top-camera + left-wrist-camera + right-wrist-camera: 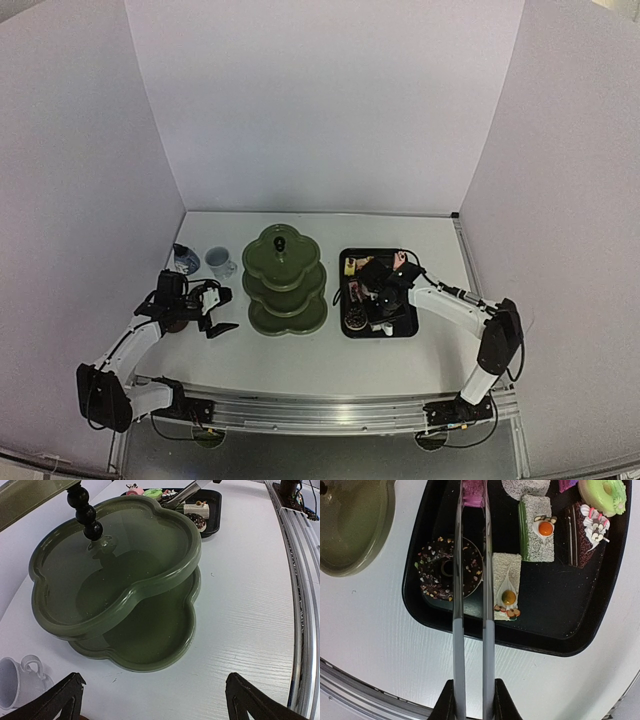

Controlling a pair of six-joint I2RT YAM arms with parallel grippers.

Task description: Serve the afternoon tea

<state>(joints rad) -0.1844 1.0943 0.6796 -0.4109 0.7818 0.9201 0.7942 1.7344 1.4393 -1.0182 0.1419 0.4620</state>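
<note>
- Nearest the lens in the right wrist view, the right gripper (475, 700) has its fingers clenched on the handles of the metal tongs (488, 645), whose two blades run almost parallel toward 12 o'clock.
- A pink cake (472, 492) shows between the blades at the top edge of that view; we cannot tell whether they pinch it.
- The tongs reach over the black tray (545, 605), which sits on the white tabletop (375, 630).
- On the tray, a chocolate doughnut (437, 570) with coloured sprinkles lies under the left blade.
- A white cake (506, 585) lies just beside the doughnut, at its 3 o'clock.
- From the white cake, a green-sided cake (537, 527) sits at 1 o'clock, a dark chocolate slice (580, 535) at 2 o'clock, and beyond it, near the tray's corner, a green doughnut (605, 492).
- In the top view, the olive-green stand (288, 312) rises at the middle of the tabletop with all three tiers bare; the tray lies at its 3 o'clock, near but apart.
- A pale cup (217, 262) and a darker cup (185, 259) stand at the stand's 9 o'clock, side by side.
- The left gripper (154, 680) hovers at the stand's 8 o'clock, fingers released and spread wide, grasping nothing and facing the lower tiers.
</note>
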